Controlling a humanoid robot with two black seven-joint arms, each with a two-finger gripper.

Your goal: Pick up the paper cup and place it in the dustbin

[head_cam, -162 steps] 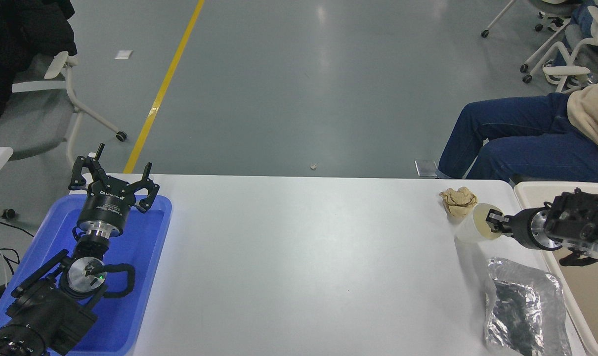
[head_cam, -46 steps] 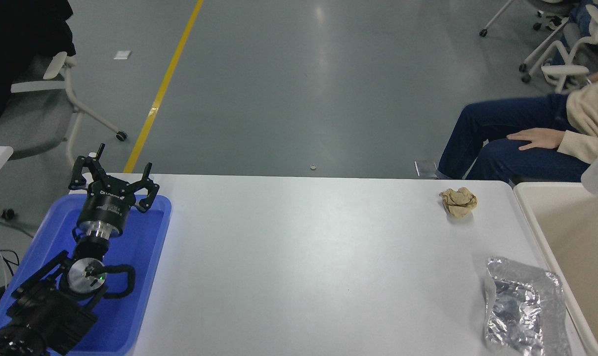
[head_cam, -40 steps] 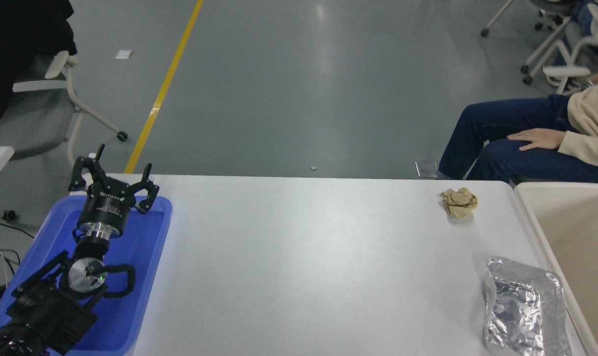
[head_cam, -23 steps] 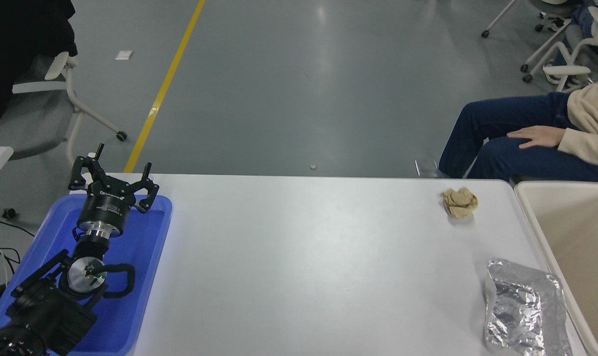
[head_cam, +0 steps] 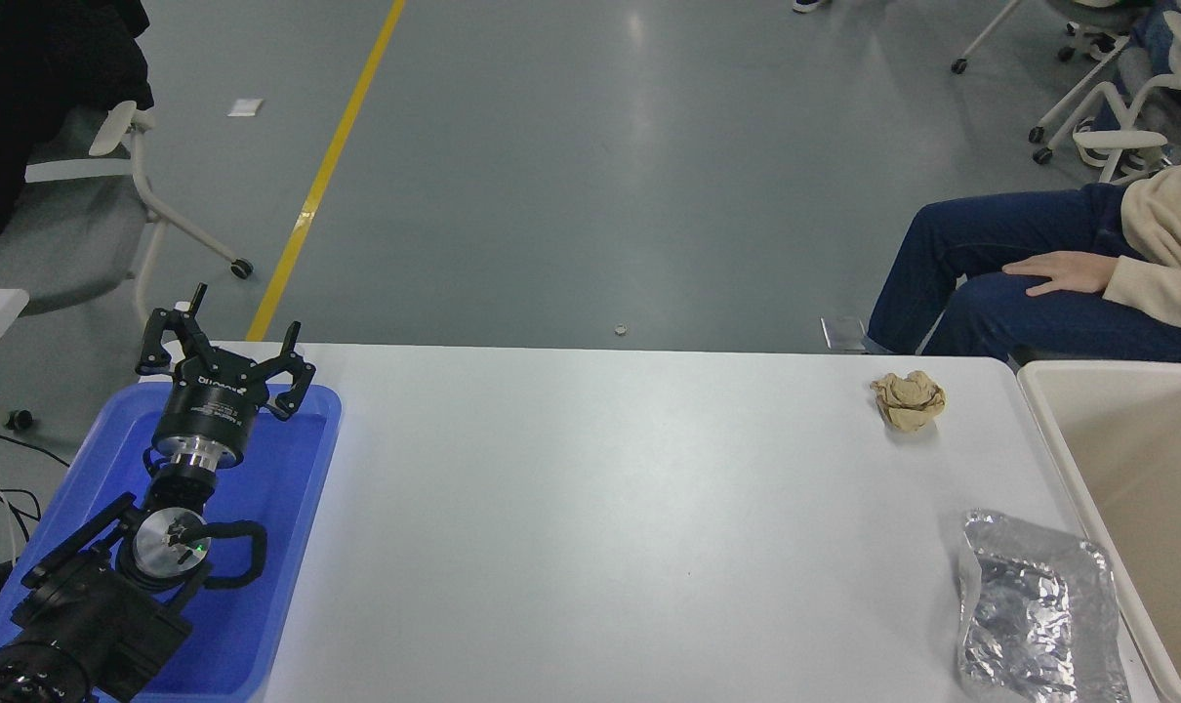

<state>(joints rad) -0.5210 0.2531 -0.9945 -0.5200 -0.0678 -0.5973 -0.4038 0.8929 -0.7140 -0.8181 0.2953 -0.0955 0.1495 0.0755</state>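
The paper cup is out of view in the head view. The dustbin [head_cam: 1049,430], a large cream tub, stands off the table's right end, and the part of its inside that shows holds nothing. My right arm and its gripper are out of the picture. My left gripper [head_cam: 222,344] is parked at the lower left above the blue tray [head_cam: 288,508], fingers spread open with nothing between them.
A crumpled brown paper ball [head_cam: 909,400] lies at the table's far right. A crinkled silver foil bag [head_cam: 1035,610] lies at the near right, beside the dustbin. A person sits at the upper right with a hand [head_cam: 1051,270] on a thigh. Office chairs stand at the far corners.
The right gripper, shut on the cup near the paper ball 3.6 s ago, has left the picture. A white blur at the right edge earlier is gone.
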